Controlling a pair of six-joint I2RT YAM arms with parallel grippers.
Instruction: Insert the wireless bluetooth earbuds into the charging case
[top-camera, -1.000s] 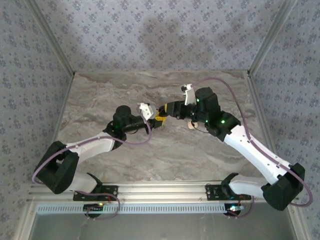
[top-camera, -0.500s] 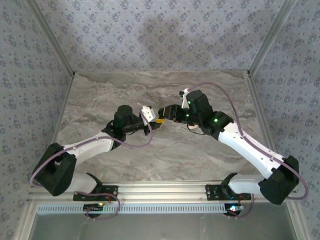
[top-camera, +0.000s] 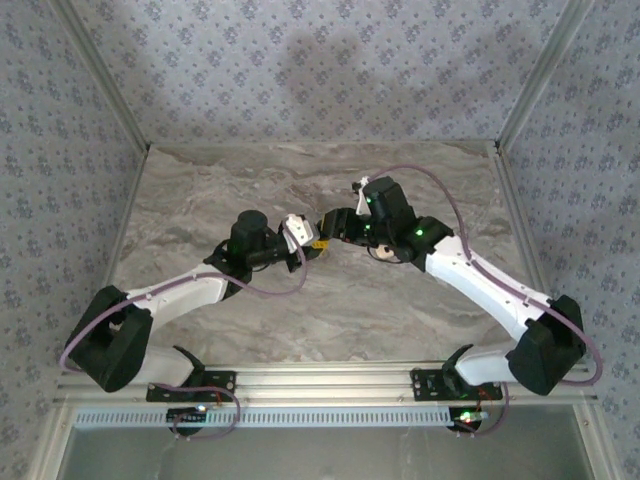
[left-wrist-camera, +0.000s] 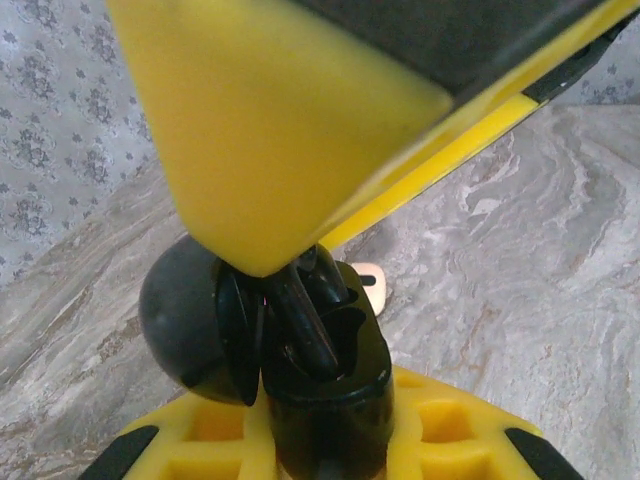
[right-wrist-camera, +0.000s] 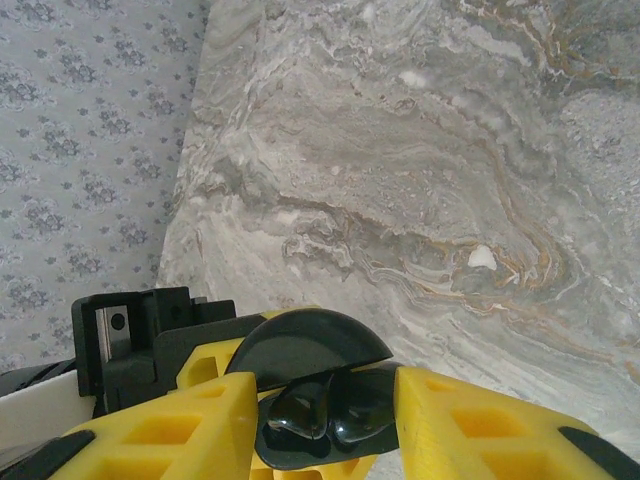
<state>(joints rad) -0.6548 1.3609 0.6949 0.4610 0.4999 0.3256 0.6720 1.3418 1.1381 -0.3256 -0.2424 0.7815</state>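
The black charging case stands with its round lid swung open, and my left gripper is shut on its body. Both glossy black earbuds lie side by side in the case's wells under the lid. My right gripper is open, one yellow finger on each side of the pair. In the left wrist view a right finger hangs just over the case, above an earbud stem. From above, the left gripper and the right gripper meet mid-table.
A small pale tab lies on the marble table just under the right wrist, also seen beyond the case as a tab. Patterned walls close the back and both sides. The arms' cables loop above the tabletop.
The right arm's wrist has shifted left toward the case and its jaws have widened a little. The left arm still holds the case in nearly the same spot.
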